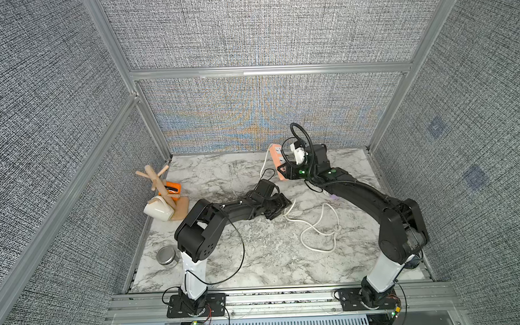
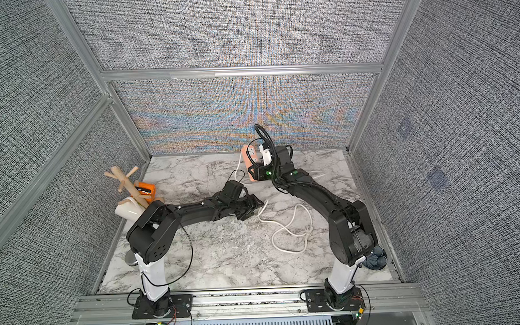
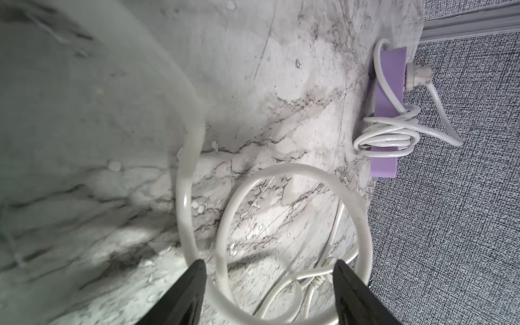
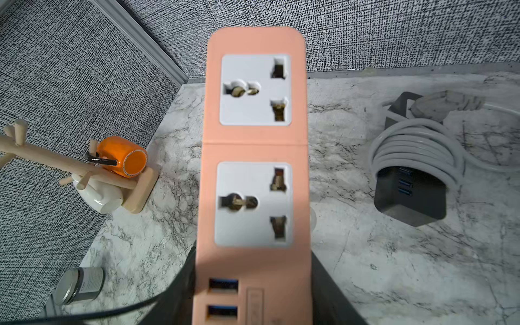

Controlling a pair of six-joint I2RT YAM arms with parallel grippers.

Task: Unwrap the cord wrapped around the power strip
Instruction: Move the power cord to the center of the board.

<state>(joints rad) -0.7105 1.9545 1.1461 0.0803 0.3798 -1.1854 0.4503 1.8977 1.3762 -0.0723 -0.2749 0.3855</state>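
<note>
Over the far side of the counter (image 1: 220,260), toward one o'clock, the right jaws pinch the near end of the peach power strip (image 1: 278,165) (image 4: 254,146), holding it raised. Its white cord (image 1: 336,228) (image 3: 292,167) trails down into loose loops around three o'clock. The left jaws stand spread astride one loop, not gripping it.

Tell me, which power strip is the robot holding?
The peach-pink power strip, clamped in the right gripper. The purple power strip and the black power strip both lie on the table with cords wound around them.
</note>
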